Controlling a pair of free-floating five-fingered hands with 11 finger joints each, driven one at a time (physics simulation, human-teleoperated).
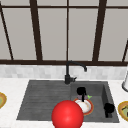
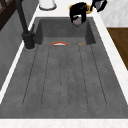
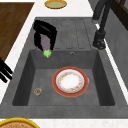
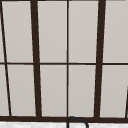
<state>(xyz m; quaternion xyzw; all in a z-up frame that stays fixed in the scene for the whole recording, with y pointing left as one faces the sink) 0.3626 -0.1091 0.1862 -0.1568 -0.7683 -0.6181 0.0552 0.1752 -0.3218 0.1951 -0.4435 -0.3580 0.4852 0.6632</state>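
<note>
Two hands: left hand (image 1: 81,92) above one red-rimmed plate (image 3: 70,81), fingers clamped on one eggplant (image 3: 46,45); right hand (image 1: 109,109) at basin's edge, finger state unclear.

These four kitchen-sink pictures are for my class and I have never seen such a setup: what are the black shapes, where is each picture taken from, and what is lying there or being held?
These are simulator renders of one moment. The robot is just two floating black hands with no arms.

One picture faces the sink from the front, two look along it from its left and right ends, and the last faces the window above.

The left hand hangs over the basin, fingers curled round a small purple vegetable with a green tip, perhaps an eggplant. The right hand hangs near the basin's right edge.

In the basin lies a white plate with a red rim and, apart from it, a small round item too small to identify. A black faucet stands behind, yellow dishes sit on the counter, and a red ball shows in the front view.
</note>
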